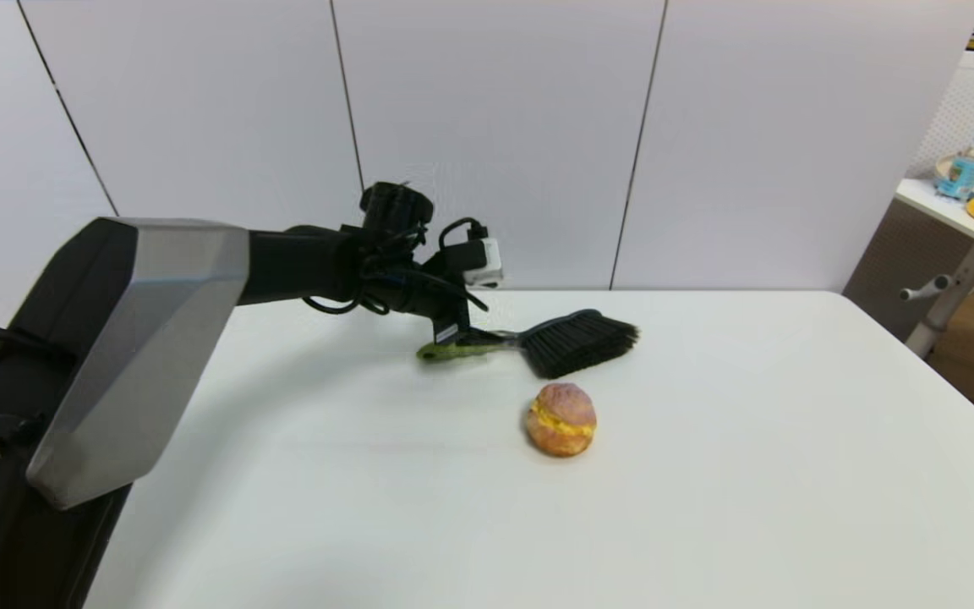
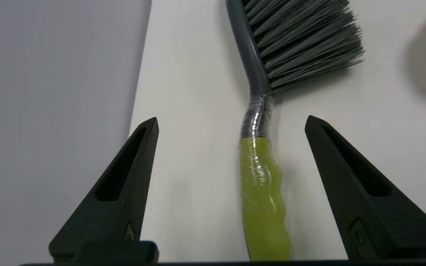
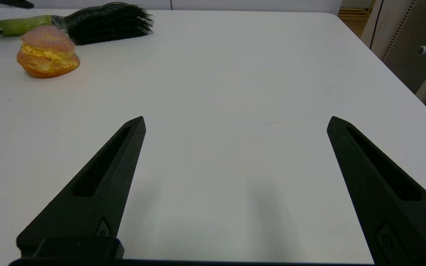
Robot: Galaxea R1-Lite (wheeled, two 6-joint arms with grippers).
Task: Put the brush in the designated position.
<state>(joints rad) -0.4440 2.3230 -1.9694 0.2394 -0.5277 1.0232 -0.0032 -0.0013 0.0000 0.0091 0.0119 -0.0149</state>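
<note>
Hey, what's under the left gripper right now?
Under the open left gripper lies the brush, its green handle on the white table between the fingers, neither touching it. The handle's end is hidden below the picture's edge.

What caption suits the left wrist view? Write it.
Open left gripper straddling the brush handle on the white table.

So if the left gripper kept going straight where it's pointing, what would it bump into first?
Probably the brush. The left gripper is open, and the green handle lies between its fingers, so going on it would likely meet the grey neck and the bristles. How high it hangs over the table is hard to tell.
</note>
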